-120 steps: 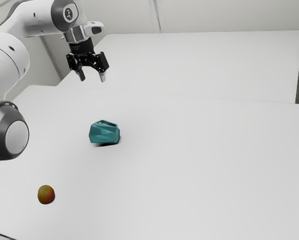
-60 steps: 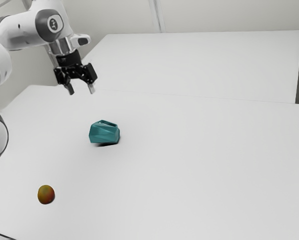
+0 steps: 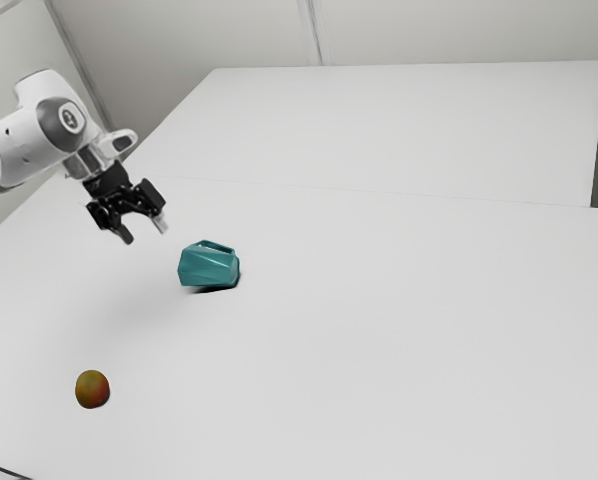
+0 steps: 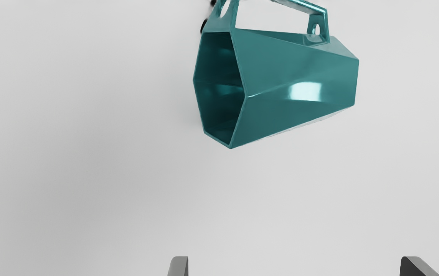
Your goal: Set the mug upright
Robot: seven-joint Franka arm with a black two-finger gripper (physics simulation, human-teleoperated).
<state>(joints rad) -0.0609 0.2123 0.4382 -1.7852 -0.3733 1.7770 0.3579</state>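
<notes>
The end effector (image 3: 146,233) is lower and farther toward the exterior view's left than in both earlier frames, closer to the table (image 3: 379,330). Its tilt has changed too: the fingers, which pointed more nearly straight down, now slant toward the exterior view's right. The arm (image 3: 24,150) has dropped along with it, and the big rounded joint that filled much of the exterior view's left edge is now nearly out of that view.

The end effector is open, its two fingers (image 4: 179,267) well apart with nothing between them.

The teal mug (image 3: 208,267) has not moved. It lies on its side on the table, lower than the end effector and just off toward the exterior view's right, near but not touching. In the wrist view it sits out beyond the fingertips, its length running roughly across the gap between them. Its open mouth (image 4: 219,88) shows at one end, and its handle (image 4: 320,23) is on the side farther from the fingertips.

The reddish-yellow fruit (image 3: 92,389) also stays where it was on the table, well apart from the end effector and farther from it than the mug.
</notes>
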